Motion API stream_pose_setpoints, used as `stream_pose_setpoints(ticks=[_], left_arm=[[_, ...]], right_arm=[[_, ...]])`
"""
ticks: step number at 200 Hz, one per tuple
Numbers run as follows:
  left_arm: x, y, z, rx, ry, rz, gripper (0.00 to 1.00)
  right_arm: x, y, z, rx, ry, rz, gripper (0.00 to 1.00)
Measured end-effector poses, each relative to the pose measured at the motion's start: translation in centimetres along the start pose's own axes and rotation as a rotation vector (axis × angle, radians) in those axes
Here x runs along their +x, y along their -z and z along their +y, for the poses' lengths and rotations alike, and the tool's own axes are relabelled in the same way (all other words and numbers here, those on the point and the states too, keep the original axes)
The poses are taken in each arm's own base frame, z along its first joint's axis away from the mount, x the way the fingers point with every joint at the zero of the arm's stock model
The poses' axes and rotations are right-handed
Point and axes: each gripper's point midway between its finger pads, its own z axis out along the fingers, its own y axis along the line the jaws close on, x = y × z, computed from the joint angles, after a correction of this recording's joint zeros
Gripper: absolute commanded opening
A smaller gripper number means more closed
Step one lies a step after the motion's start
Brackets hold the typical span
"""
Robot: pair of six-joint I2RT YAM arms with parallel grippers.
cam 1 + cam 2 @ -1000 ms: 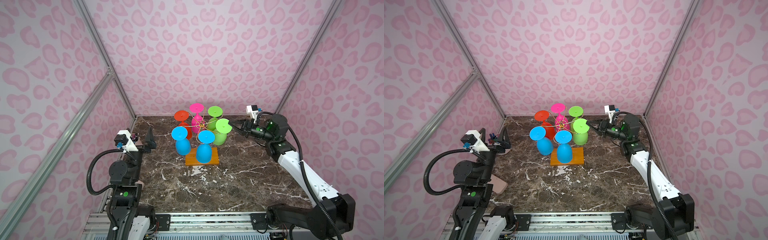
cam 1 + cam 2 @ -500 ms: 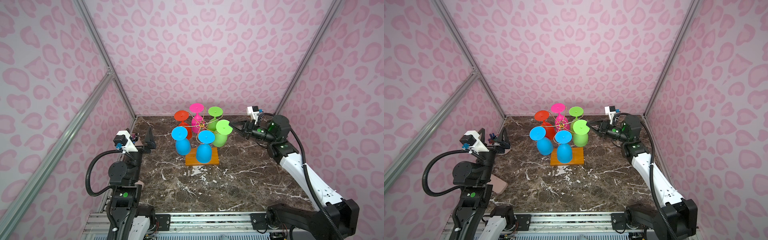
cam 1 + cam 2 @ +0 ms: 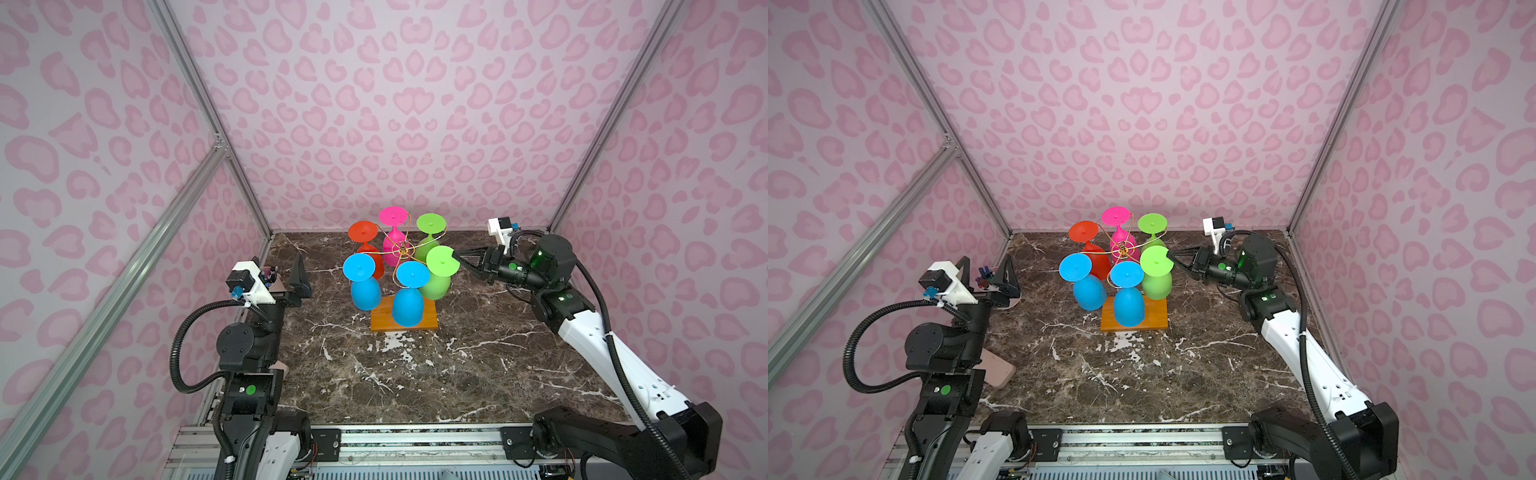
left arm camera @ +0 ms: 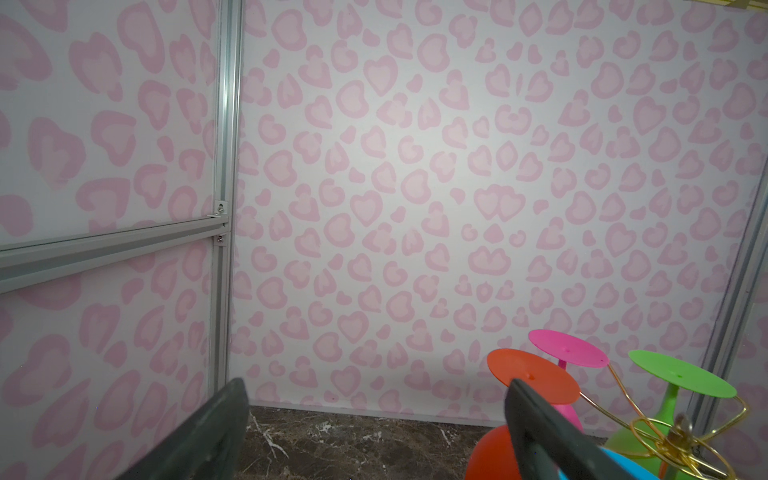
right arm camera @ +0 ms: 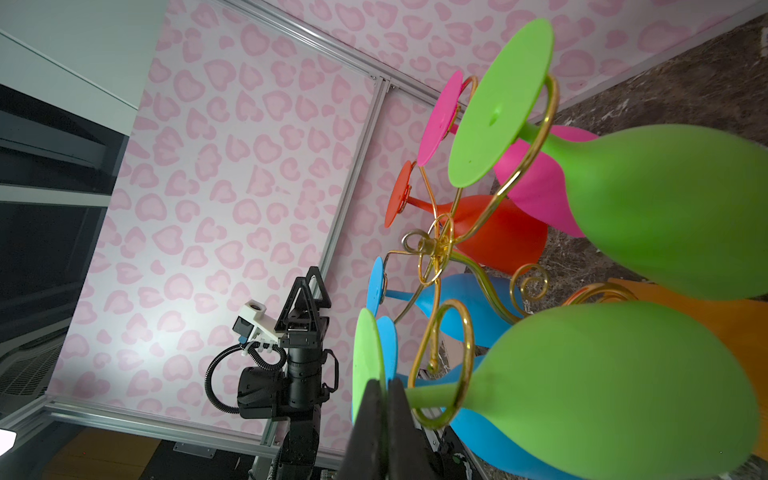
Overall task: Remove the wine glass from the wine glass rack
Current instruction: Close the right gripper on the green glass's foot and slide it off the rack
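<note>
The right tool [image 3: 457, 262] was clamped on the foot rim of the near green glass [image 3: 435, 286], which hung bowl-down on the gold rack [image 3: 401, 250] mid-bench, while the left tool [image 3: 986, 275] gaped idle: the lift-off step, I'd say, next needing the stem slid outward clear of its hook.

Nothing here can be read. No letters, numbers or brand marks show on any wine glass [image 3: 440, 266], on the wine glass rack [image 3: 428, 323], on the arms [image 3: 590, 345] or on the pink walls [image 3: 374, 104]. The round green dots [image 3: 249, 390] on the arms are blank.
</note>
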Motion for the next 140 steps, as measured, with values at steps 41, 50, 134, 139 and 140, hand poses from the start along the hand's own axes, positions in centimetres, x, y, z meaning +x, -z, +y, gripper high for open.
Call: stream_pose_setpoints(ticks=[41, 50, 134, 139, 140], left_arm=[[0.0, 0.0, 0.0, -0.003, 0.0, -0.001, 0.97], [0.0, 0.0, 0.0, -0.003, 0.0, -0.001, 0.97], [-0.1, 0.1, 0.2, -0.01, 0.001, -0.004, 0.97], [-0.1, 0.1, 0.2, -0.01, 0.001, -0.004, 0.97], [-0.1, 0.1, 0.2, -0.01, 0.001, -0.004, 0.97]], right_arm=[[0.0, -0.6, 0.0, -0.004, 0.005, -0.001, 0.0], [-0.1, -0.7, 0.1, -0.006, 0.005, -0.001, 0.0], [-1.5, -1.8, -0.3, -0.007, 0.008, -0.025, 0.0], [-1.7, -1.9, -0.2, -0.009, 0.012, -0.031, 0.0], [-1.7, -1.9, -0.2, -0.01, 0.013, -0.031, 0.0]])
